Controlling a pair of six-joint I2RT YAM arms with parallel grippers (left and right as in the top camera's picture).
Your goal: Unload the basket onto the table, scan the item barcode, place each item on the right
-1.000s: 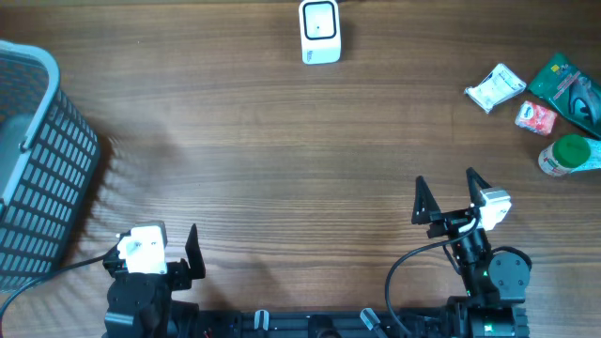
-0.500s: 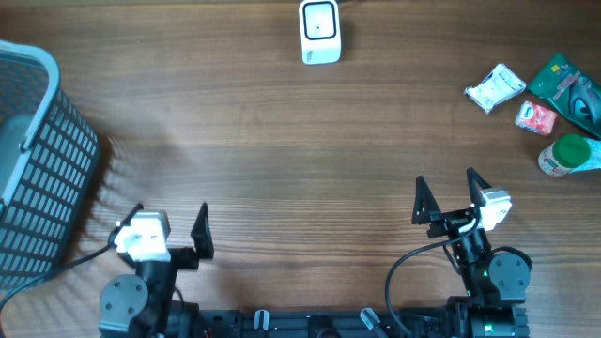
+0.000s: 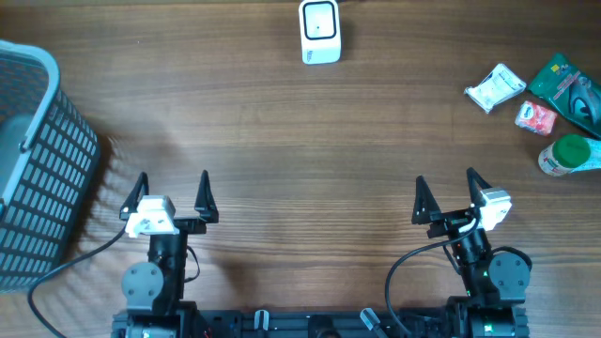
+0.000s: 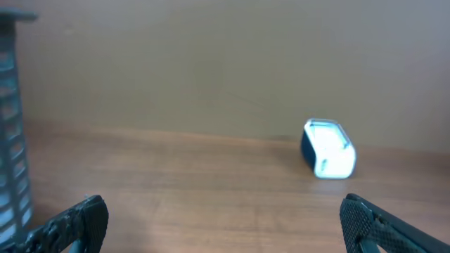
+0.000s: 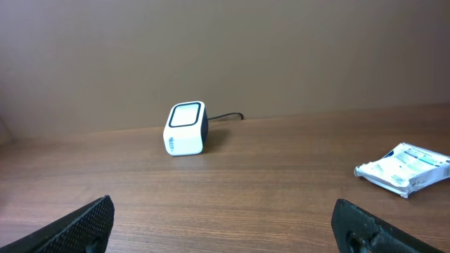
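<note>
The white barcode scanner (image 3: 319, 30) stands at the table's far edge, its window up; it also shows in the left wrist view (image 4: 328, 149) and the right wrist view (image 5: 186, 129). The items lie at the far right: a white packet (image 3: 496, 87), a small red packet (image 3: 536, 116), a green pouch (image 3: 568, 84) and a green-lidded bottle (image 3: 565, 155). My left gripper (image 3: 172, 188) is open near the front left, holding nothing (image 4: 223, 218). My right gripper (image 3: 445, 178) is open near the front right, also with nothing in it (image 5: 223, 214). The white packet (image 5: 404, 169) lies ahead to its right.
A grey slatted basket (image 3: 38, 160) stands at the left edge, and its wall shows at the left of the left wrist view (image 4: 10, 140). The scanner's cable runs off the far edge. Bare wood lies between both grippers and the scanner.
My left arm has come forward from the front edge and turned to point its open fingers straight away from me. The right arm has not moved.
</note>
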